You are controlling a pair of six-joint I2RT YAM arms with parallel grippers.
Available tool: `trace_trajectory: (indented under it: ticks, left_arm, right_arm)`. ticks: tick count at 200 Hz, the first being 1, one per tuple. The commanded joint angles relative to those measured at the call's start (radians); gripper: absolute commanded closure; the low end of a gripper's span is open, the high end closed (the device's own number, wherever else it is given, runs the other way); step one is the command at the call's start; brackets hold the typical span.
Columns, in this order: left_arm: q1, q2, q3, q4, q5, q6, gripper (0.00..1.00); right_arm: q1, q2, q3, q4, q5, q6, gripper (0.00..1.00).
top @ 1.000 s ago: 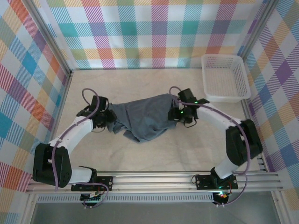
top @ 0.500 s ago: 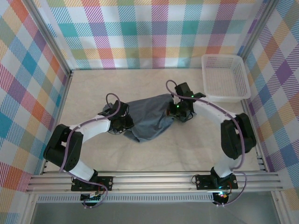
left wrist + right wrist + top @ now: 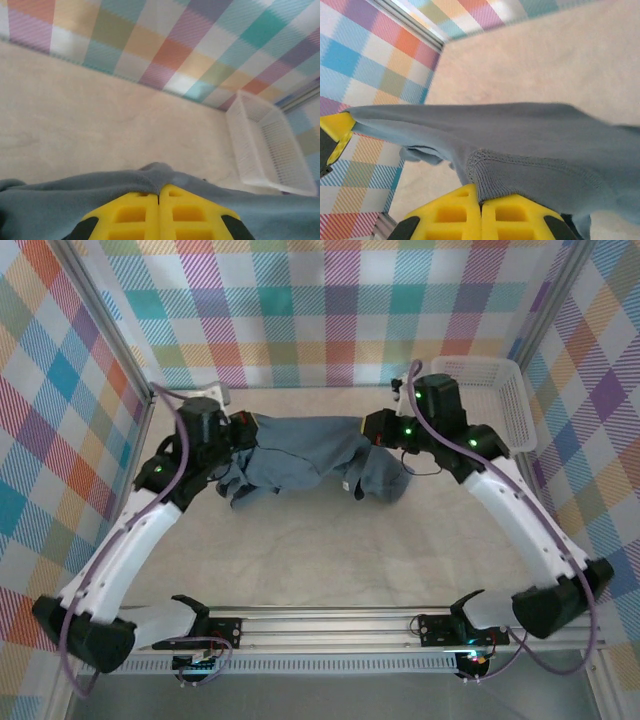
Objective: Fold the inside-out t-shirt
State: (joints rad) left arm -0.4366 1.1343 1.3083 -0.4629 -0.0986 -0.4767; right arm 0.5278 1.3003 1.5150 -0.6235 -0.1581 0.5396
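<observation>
The inside-out t-shirt (image 3: 300, 455), plain slate grey, hangs stretched above the table between both grippers, with folds drooping at each end. My left gripper (image 3: 243, 430) is shut on its left end. In the left wrist view the yellow fingers (image 3: 145, 212) meet with grey fabric (image 3: 60, 200) pinched at their tips. My right gripper (image 3: 372, 428) is shut on the right end. In the right wrist view a stitched hem (image 3: 530, 162) of the shirt (image 3: 520, 130) is clamped between the yellow fingers (image 3: 455, 215).
A white mesh basket (image 3: 505, 400) stands at the back right corner, partly behind the right arm, and appears in the left wrist view (image 3: 265, 150). Checked walls close in the back and sides. The beige table (image 3: 320, 550) lies below the shirt.
Both grippers closed on the shirt. Both arms then rose and moved toward the back wall, lifting the shirt off the table and stretching it out.
</observation>
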Motion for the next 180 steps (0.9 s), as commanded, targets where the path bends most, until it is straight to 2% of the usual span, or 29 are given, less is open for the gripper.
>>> trace_trajectory:
  ticks: [1, 26, 41, 55, 66, 79, 96, 103, 116, 127, 141, 155, 180]
  left_arm:
    - [-0.012, -0.092, 0.024, 0.048, 0.000, 0.047, 1.00]
    - [-0.013, -0.115, 0.066, 0.069, 0.004, 0.086, 1.00]
    - [-0.011, -0.070, 0.098, 0.034, -0.048, 0.111, 1.00]
    - [0.003, 0.008, 0.131, -0.041, -0.130, 0.113, 1.00]
    - [0.039, 0.089, 0.135, -0.068, -0.135, 0.098, 1.00]
    - [0.085, 0.185, 0.113, -0.061, -0.111, 0.072, 1.00]
    - [0.124, 0.295, 0.045, 0.022, -0.086, 0.054, 1.00]
    - [0.136, 0.338, 0.023, 0.058, -0.080, 0.060, 0.89]
    - [0.154, 0.403, 0.017, 0.065, -0.068, 0.072, 0.61]
    - [0.160, 0.415, 0.017, 0.052, -0.051, 0.089, 0.48]
    - [0.161, 0.368, -0.015, 0.056, -0.007, 0.101, 0.42]
    - [0.150, 0.301, -0.061, 0.044, 0.083, 0.095, 0.39]
    - [-0.009, 0.225, -0.135, -0.091, 0.065, 0.096, 0.39]
  right_arm:
    - [0.036, -0.111, 0.024, 0.091, 0.117, -0.123, 1.00]
    - [0.040, -0.132, 0.035, 0.163, 0.088, -0.166, 1.00]
    - [0.040, -0.078, 0.082, 0.127, 0.137, -0.168, 1.00]
    - [0.034, 0.041, 0.166, 0.016, 0.205, -0.178, 1.00]
    - [0.025, 0.155, 0.227, -0.072, 0.231, -0.192, 1.00]
    - [0.003, 0.280, 0.255, -0.119, 0.183, -0.196, 1.00]
    - [-0.018, 0.419, 0.244, -0.096, 0.097, -0.191, 1.00]
    - [-0.021, 0.467, 0.248, -0.087, 0.075, -0.195, 0.96]
    - [-0.027, 0.530, 0.282, -0.102, 0.053, -0.201, 0.70]
    - [-0.035, 0.535, 0.295, -0.124, 0.049, -0.205, 0.65]
    - [-0.047, 0.478, 0.215, -0.090, 0.083, -0.226, 0.59]
    - [-0.062, 0.390, 0.050, -0.042, 0.150, -0.223, 0.55]
    - [-0.077, 0.213, -0.290, 0.007, 0.272, -0.148, 0.55]
